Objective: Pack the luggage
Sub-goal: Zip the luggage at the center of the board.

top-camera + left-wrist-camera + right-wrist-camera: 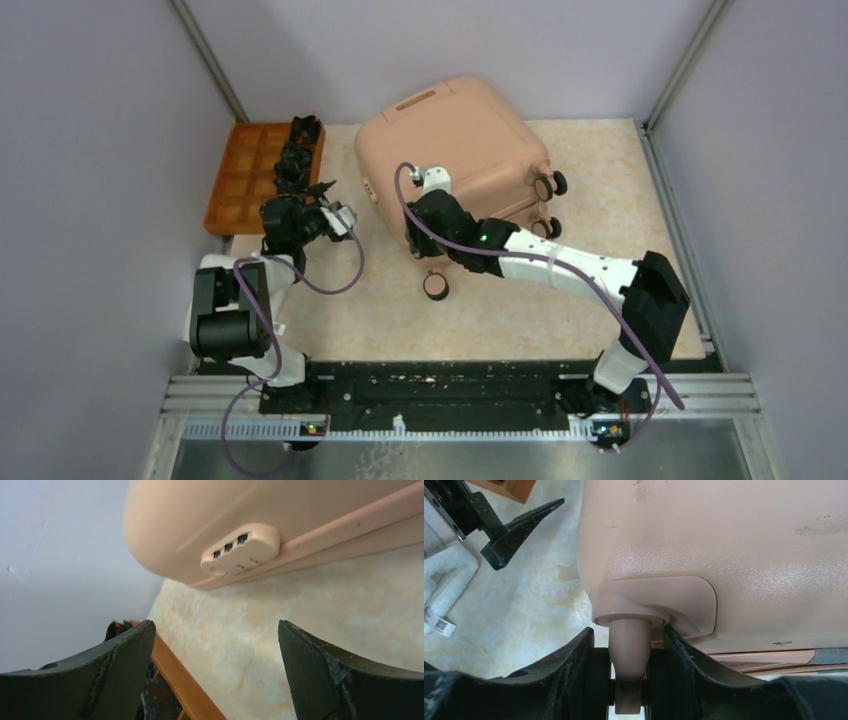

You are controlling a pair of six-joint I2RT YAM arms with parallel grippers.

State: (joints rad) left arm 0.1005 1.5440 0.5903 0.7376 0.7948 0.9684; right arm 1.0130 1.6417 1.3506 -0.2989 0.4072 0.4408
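While the luggage is being rested closed and flat at the far middle of the worktop, near the orange tray at the left, a caster wheel at its near corner is being gripped by the right pincer, whose fingers are being pressed against both sides of it at roughly half spread. The left pincer is being held wide open and empty low over the worktop, being pointed at the combination lock on the luggage's side, apart from it.
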